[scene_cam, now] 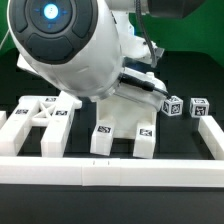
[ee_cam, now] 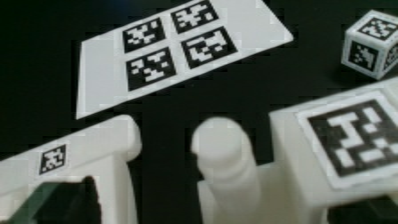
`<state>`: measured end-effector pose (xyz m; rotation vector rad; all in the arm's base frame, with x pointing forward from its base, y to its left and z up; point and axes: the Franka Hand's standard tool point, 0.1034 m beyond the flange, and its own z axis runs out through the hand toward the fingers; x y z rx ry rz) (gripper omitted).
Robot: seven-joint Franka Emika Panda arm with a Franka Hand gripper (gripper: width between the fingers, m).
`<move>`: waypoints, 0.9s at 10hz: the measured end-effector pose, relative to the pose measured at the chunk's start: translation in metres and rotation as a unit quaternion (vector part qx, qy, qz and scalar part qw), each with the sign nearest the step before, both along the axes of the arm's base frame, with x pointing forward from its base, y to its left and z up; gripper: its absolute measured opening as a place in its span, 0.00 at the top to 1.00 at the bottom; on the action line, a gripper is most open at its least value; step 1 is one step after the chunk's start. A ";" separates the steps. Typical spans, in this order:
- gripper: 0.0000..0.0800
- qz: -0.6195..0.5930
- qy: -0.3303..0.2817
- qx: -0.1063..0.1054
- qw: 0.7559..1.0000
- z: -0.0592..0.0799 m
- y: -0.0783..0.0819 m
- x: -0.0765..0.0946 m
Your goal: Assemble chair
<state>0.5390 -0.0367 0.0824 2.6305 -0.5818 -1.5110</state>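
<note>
Chair parts (scene_cam: 122,128), white, tagged — on table (scene_cam: 195,80) beneath the arm (scene_cam: 70,45); marker board (ee_cam: 178,45) lies nearby. Pincer — apart.

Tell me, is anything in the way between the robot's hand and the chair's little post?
Nothing visible does. In the wrist view the round-topped post shows up close, nothing over it, a tagged block beside it. In the exterior view the arm hides most of the gripper, so I can't be sure.
</note>
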 end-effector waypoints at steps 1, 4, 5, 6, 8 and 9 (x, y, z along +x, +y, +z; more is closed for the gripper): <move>0.19 0.006 -0.041 -0.012 0.999 0.001 0.001 0.012; 0.19 0.020 -0.149 -0.046 0.988 0.003 0.009 0.020; 0.19 0.028 -0.200 -0.052 0.978 0.004 0.013 0.029; 0.19 0.036 -0.266 -0.055 0.962 0.004 0.018 0.034; 0.19 0.108 -0.342 -0.003 0.934 0.011 -0.007 0.040; 0.19 0.128 -0.404 -0.005 0.906 0.015 -0.019 0.052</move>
